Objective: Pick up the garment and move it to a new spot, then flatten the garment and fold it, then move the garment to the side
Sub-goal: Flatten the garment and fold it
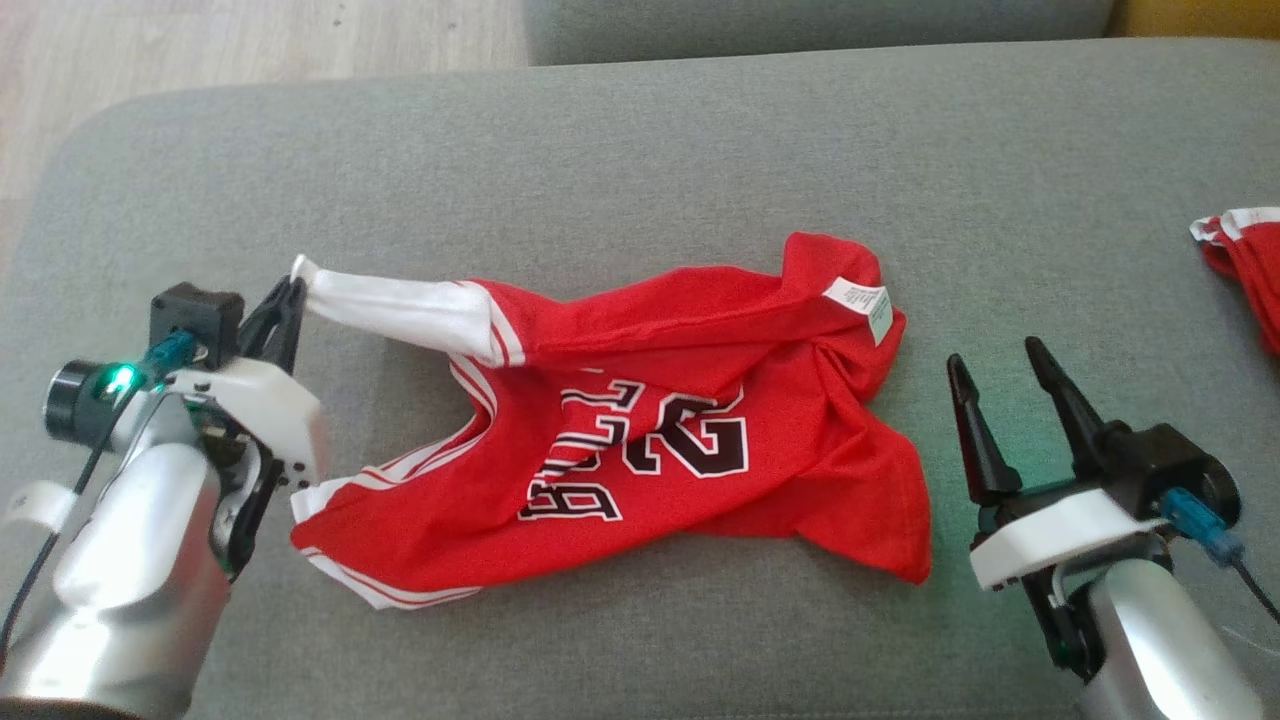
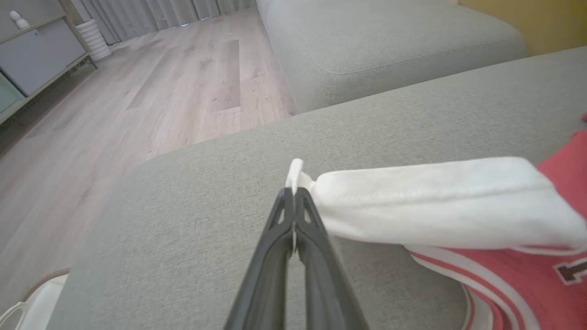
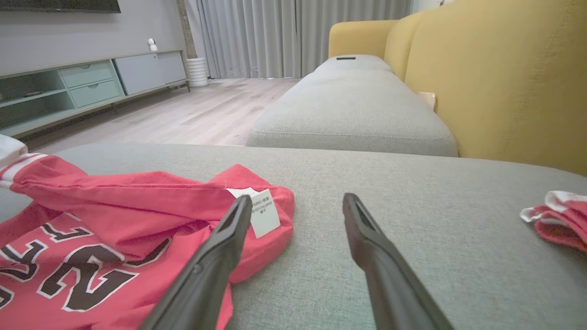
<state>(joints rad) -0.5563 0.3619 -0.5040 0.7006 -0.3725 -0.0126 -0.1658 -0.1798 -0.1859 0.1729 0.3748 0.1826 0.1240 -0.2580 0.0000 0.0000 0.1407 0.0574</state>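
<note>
The left gripper point(image 1: 287, 297) is clamped onto the cuff end of the white sleeve point(image 1: 400, 310). In the left wrist view its two dark fingers point(image 2: 279, 229) meet with no gap, and a nub of white cloth pokes out past their tips. It sits near the left edge of the grey cushion point(image 1: 640, 150), towards the rounded far-left corner, with the wooden floor point(image 1: 200, 40) beyond. From that pinch the sleeve stretches rightward into the body of the garment point(image 1: 640, 440). The sleeve seems to hang a little off the cushion, though the shadow under it is the only evidence.

The garment, a red jersey with black numerals, lies crumpled across the middle of the cushion. Its long axis runs left to right, from the held sleeve to the bunched hem at the right. Its white label point(image 1: 860, 300) is turned up at the far-right fold.

The right gripper point(image 1: 997, 355) has its fingers spread wide and holds nothing. It is just beside the garment's right edge, apart from the cloth, fingers pointing towards the cushion's far edge. From its wrist camera the label point(image 3: 261, 213) lies behind the tip of the left finger, so the nearest cloth is slightly left and ahead.

The coming move likely turns on that offset. The right arm is much the nearer to the free end, and a short reach left would let both arms pull along the long axis. A second red garment point(image 1: 1245, 260) lies well apart at the cushion's right edge.
</note>
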